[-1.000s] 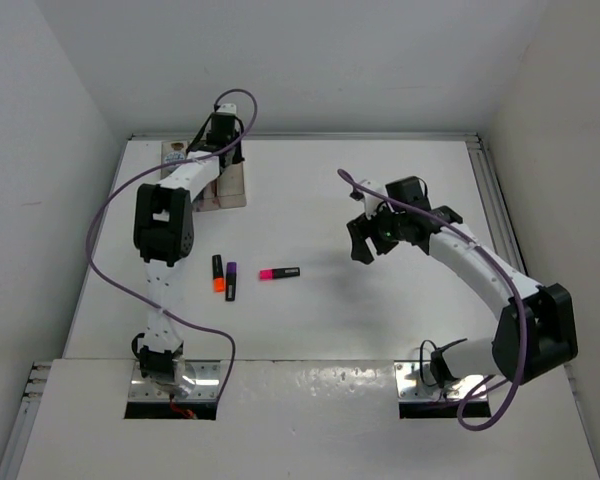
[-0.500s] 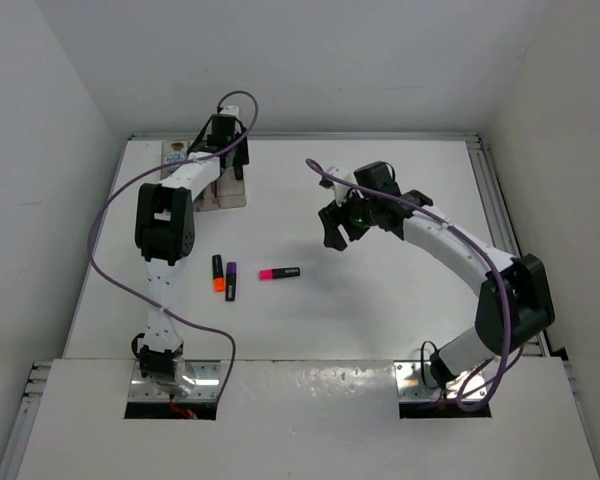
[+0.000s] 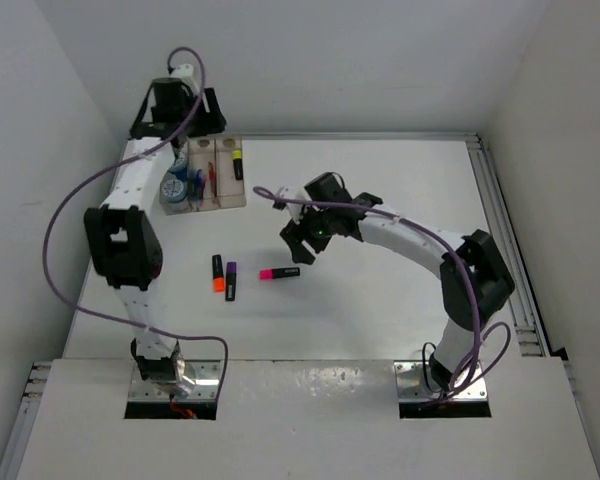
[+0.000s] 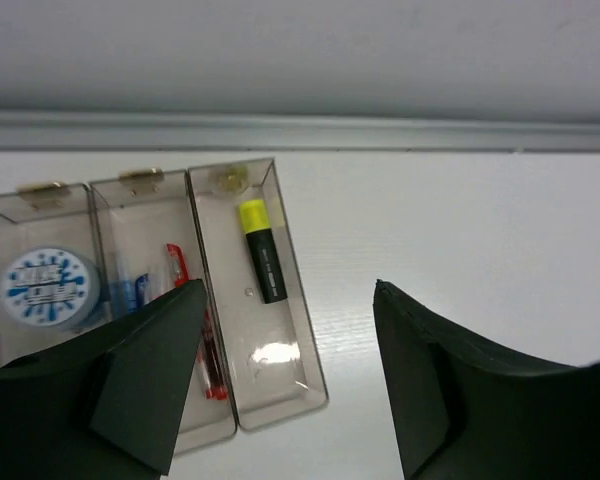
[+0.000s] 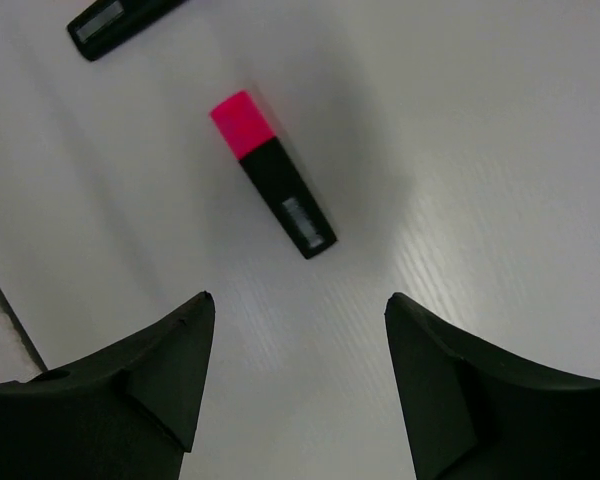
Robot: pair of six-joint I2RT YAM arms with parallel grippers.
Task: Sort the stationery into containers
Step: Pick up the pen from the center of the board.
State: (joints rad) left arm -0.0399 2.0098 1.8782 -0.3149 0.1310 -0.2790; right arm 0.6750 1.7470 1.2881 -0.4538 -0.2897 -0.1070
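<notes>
Right tool [image 5: 295, 305] hangs spread and empty; the pink highlighter [image 5: 273, 172] lies on the desk [image 5: 480, 150] just ahead of its tips — untouched; farther back, the left tool [image 4: 288, 295], also spread and empty, hovers above the tray [image 4: 275, 370], its right-hand slot holding the yellow highlighter [image 4: 262, 250].

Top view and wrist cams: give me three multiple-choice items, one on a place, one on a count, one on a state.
1. Which slot of the tray holds the yellow-capped highlighter? A) right B) left C) middle
2. How many highlighters lie loose on the table? A) one B) three C) five
3. Over the pink highlighter, the right arm's jaws are: A) shut on it B) open, holding nothing C) shut on a pen
1 A: it lies alone in the right slot. 2 B: orange-capped, purple-capped and pink. 3 B: they stand apart, the highlighter bare on the table.
</notes>
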